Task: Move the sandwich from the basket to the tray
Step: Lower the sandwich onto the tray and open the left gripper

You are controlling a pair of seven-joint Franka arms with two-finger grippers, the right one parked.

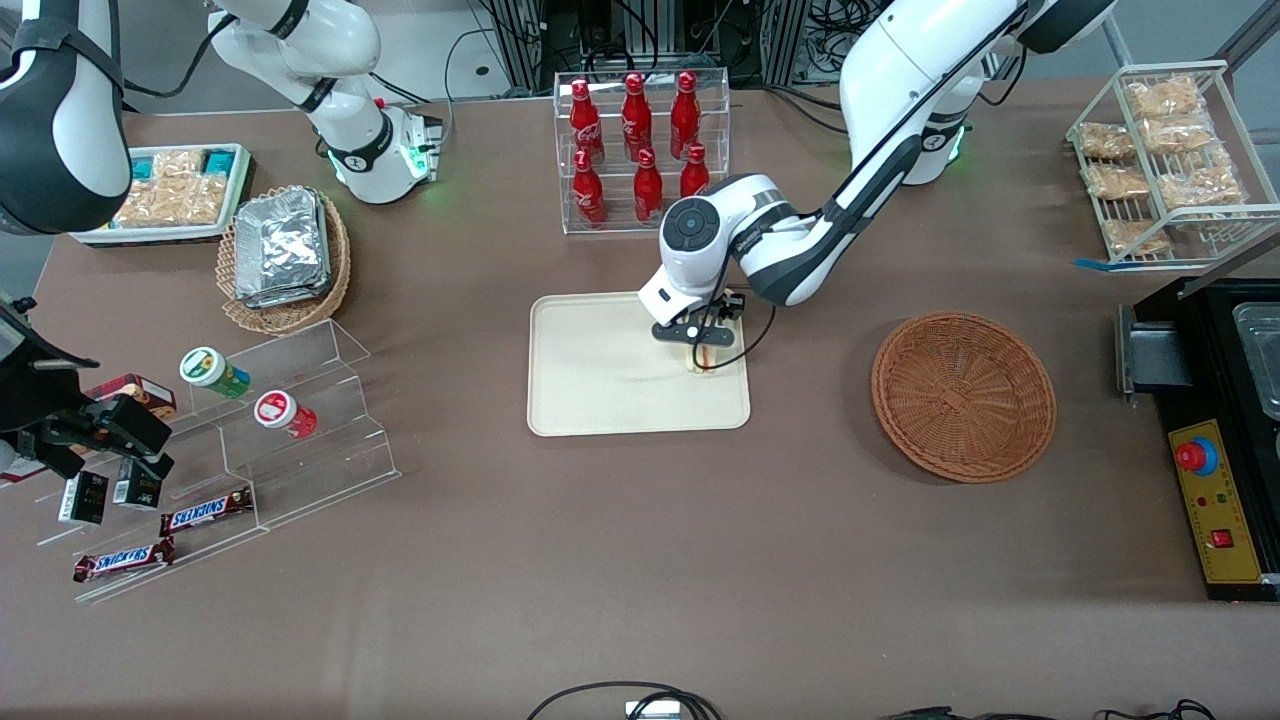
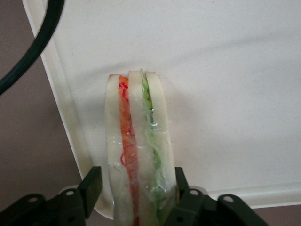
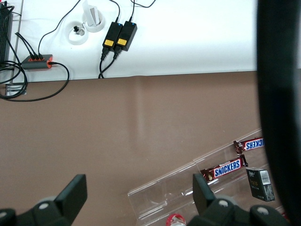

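Now the pincer (image 1: 703, 352) grips the sandwich (image 2: 137, 150), seemingly resting on the tray (image 1: 600, 400) beside its rim.

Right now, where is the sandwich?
The sandwich stands on edge on the tray, by its edge nearest the basket, between the tool's fingers.

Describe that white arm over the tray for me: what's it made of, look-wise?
The arm has glossy white rounded shells with black bands at the joints, and a round dark grey cap on the wrist. Its base glows green. A thin black cable loops beside the claw, which is black with two stubby fingers. It sits low over the tray.
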